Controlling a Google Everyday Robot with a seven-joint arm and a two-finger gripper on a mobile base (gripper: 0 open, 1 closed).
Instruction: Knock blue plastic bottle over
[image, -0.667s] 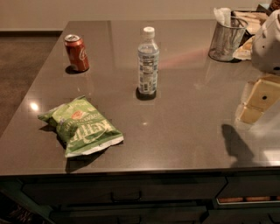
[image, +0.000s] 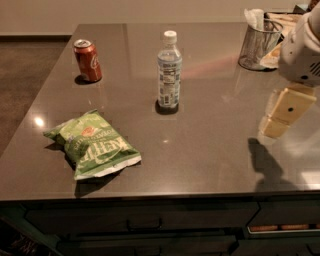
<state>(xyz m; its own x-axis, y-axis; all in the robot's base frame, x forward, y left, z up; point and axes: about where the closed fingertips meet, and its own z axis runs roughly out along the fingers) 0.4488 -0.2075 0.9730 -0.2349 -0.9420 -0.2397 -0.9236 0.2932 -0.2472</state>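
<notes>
- The blue plastic bottle (image: 169, 70) stands upright with its white cap on, near the middle of the bench (image: 210, 150), a little toward the far edge.
- The hand (image: 276, 125) hangs above the bench by the right edge, tilted down and to the left, well apart from the bottle. I cannot tell whether its fingers are apart or together.
- Its shadow (image: 265, 162) falls on the bench toward the near edge.
- A red soda can (image: 88, 60) stands upright near the far left corner.
- A green chip bag (image: 92, 144) lies flat toward the near left corner.
- A wire mesh cup (image: 257, 45) sits near the far right corner.
</notes>
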